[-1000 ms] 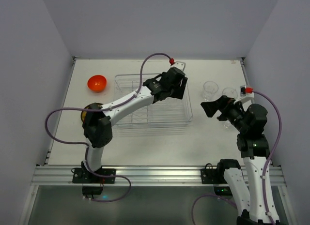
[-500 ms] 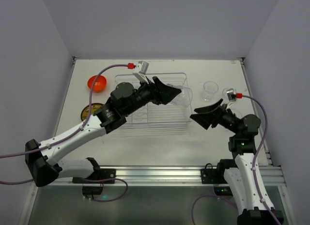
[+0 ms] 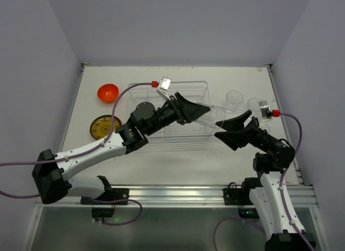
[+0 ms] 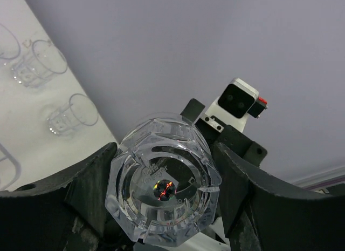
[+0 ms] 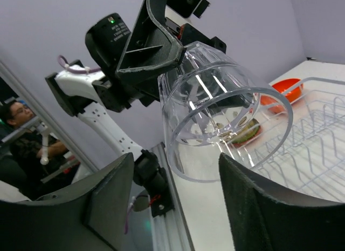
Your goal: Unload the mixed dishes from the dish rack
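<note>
Where the overhead view takes in the white table (image 3: pixel 161 159), count one large clear ribbed dish rack (image 3: pixel 141 94), one small glossy orange bowl (image 3: pixel 108 92) left of it, one round yellow-brown plate (image 3: pixel 104 127) and four small clear cups: three standing cups (image 3: pixel 234 100) (image 3: pixel 254 104) right of the rack, and one held cup (image 3: pixel 213 115) at the rack's right end, clamped in the left gripper (image 3: pixel 202 113). Left wrist: base of that cup faces the lens, its moulded mark too blurred to read. Right wrist: right gripper (image 3: pixel 221 129) spread wide, gripping nothing, the cup's rim between its fingers (image 5: pixel 108 202).
</note>
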Robot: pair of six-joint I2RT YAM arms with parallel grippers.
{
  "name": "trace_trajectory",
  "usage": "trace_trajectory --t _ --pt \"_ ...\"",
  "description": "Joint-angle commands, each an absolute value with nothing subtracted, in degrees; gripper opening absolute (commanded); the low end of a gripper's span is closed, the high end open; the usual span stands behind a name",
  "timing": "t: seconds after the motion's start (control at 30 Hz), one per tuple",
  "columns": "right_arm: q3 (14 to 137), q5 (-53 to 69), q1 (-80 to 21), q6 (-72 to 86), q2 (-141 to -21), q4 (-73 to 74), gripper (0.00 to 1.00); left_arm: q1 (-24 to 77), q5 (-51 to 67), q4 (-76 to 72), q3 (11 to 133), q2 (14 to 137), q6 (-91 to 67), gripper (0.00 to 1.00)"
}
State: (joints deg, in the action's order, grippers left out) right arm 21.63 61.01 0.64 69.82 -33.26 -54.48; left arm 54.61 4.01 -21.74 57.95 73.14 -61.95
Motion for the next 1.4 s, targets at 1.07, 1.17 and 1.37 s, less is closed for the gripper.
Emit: trace_trajectory --t 1.07,1.17,1.37 --pt "54.17 5.14 -4.83 22.07 -40.12 34.42 0.0 46.85 -32.5 23.52 62.22 57.84 -44.31 1.0" --pt "61.84 -1.99 -4.83 19.6 -53.94 43.66 0.0 46.85 -35.77 34.17 62.67 55.91 -40.09 1.0" --pt "71.96 -6.23 -6.23 17.67 -72.75 50.09 0.0 46.84 -37.18 49.47 61.71 53.27 -34.55 1.0"
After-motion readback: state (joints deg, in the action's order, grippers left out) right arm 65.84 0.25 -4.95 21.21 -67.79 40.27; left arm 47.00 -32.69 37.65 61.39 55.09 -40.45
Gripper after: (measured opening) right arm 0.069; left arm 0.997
